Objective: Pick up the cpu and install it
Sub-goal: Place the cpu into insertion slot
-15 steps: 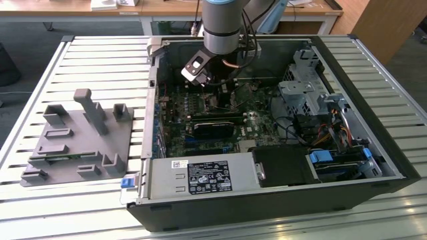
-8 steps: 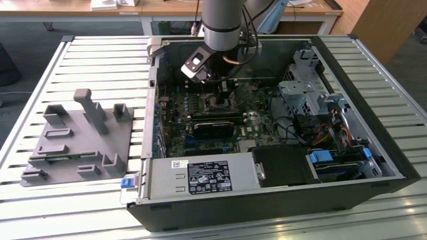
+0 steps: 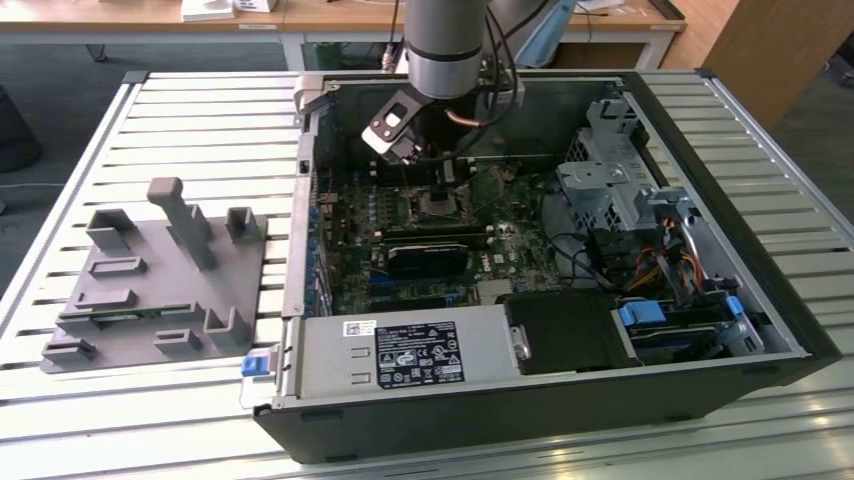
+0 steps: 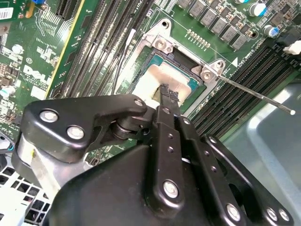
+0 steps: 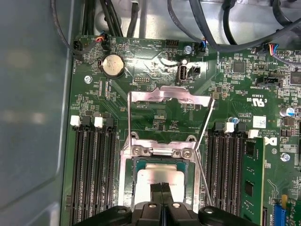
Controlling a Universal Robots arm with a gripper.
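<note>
Arm [image 3: 446,40] stands vertical, gripper [image 5: 161,187] fingers clenched empty just above the cpu [image 5: 149,178]; contact under the tips is hidden.

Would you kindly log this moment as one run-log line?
silvery-grey square metal-topped cpu: lying inside metal socket frame | gripper: shut, tips at cpu top | silver load plate: flipped open

Gripper [image 5: 162,187], tips together, over cpu [image 5: 149,180]; mobo socket [image 5: 160,150]

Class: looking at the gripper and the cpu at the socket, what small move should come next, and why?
Probably lift the shut gripper straight up: the cpu seems to lie flat in the socket beneath it, with the retention plate open.
</note>
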